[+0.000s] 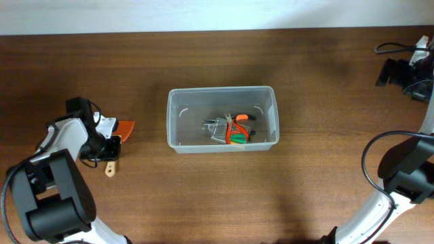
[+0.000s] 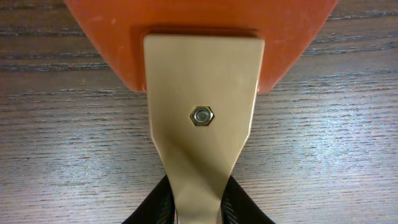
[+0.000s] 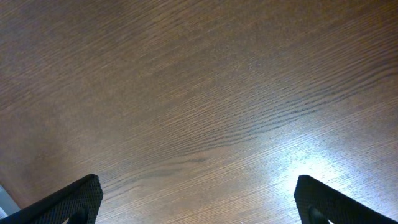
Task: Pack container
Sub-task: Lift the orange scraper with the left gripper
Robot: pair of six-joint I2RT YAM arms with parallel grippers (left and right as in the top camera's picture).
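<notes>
The container, a clear plastic tub, stands at the table's middle. It holds orange-handled pliers, a metal tool and a small case of coloured bits. To its left lies a scraper with an orange blade and a tan handle. My left gripper is shut on that handle. In the left wrist view the handle with a hex nut runs up to the blade, and the fingers clamp its narrow part low over the wood. My right gripper is open and empty at the far right back, and its wrist view shows only bare table.
A black cable loops near the right gripper at the back right corner. The right arm's base and cable stand at the front right. The left arm's base fills the front left.
</notes>
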